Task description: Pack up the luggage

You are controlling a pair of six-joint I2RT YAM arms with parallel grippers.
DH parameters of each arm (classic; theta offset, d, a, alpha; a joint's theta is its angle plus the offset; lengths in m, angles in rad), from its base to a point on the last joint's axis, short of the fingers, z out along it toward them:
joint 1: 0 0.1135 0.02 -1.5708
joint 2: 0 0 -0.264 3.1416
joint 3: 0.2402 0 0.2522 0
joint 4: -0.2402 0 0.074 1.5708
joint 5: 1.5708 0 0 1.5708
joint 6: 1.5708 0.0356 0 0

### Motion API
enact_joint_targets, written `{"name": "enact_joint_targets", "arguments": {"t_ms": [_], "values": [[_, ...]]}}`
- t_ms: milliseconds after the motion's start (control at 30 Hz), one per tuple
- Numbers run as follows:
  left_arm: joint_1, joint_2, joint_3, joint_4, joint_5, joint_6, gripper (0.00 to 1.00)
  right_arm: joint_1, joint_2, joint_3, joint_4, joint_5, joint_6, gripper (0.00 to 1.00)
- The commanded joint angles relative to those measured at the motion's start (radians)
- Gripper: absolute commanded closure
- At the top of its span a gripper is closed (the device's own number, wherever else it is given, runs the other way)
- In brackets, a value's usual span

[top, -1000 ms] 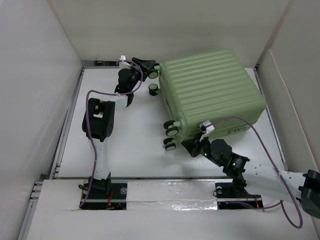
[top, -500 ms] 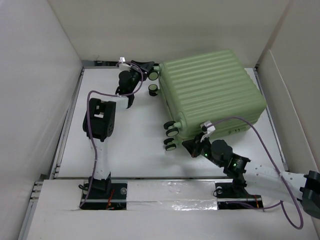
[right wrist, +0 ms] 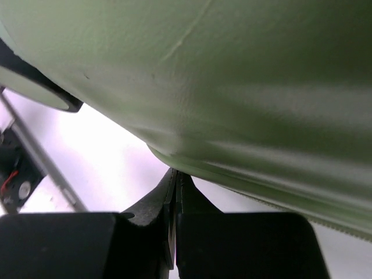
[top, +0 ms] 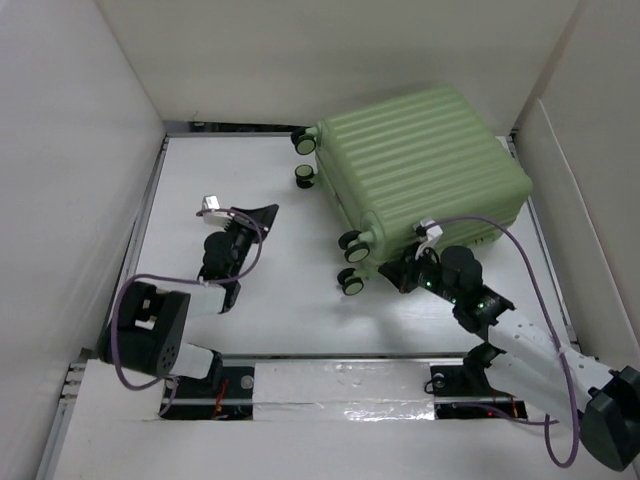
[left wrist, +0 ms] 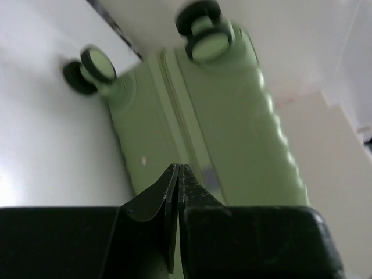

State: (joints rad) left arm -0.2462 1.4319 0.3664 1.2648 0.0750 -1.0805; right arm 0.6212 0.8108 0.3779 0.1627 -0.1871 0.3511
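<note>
The luggage (top: 420,165) is a pale green ribbed hard-shell suitcase lying closed at the back right of the table, its casters (top: 350,241) pointing left. My left gripper (top: 268,212) is shut and empty, out on the table left of the luggage and apart from it. In the left wrist view the luggage (left wrist: 232,128) and two casters (left wrist: 206,40) lie beyond the shut left gripper (left wrist: 178,170). My right gripper (top: 404,270) is shut, its tips against the luggage's near lower edge. In the right wrist view the right gripper (right wrist: 175,173) touches the underside of the shell (right wrist: 232,75).
White walls close in the table on the left, back and right (top: 590,200). A metal rail (top: 135,250) runs along the table's left edge. A purple cable (top: 520,250) loops from the right wrist over the near right of the table.
My left arm has drawn back from the luggage's far casters to the near left, and its gripper has shut. My right gripper has pushed forward, and the luggage's near end has shifted away.
</note>
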Motion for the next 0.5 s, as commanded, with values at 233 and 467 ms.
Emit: {"name": "enact_joint_targets", "arguments": {"t_ms": [233, 467], "values": [[-0.238, -0.143, 0.084, -0.134, 0.234, 0.29, 0.69, -0.005, -0.177, -0.087, 0.057, 0.023, 0.041, 1.0], [-0.354, -0.063, 0.111, -0.022, 0.442, 0.318, 0.11, 0.008, -0.494, -0.135, -0.325, 0.212, 0.087, 1.0]]}}
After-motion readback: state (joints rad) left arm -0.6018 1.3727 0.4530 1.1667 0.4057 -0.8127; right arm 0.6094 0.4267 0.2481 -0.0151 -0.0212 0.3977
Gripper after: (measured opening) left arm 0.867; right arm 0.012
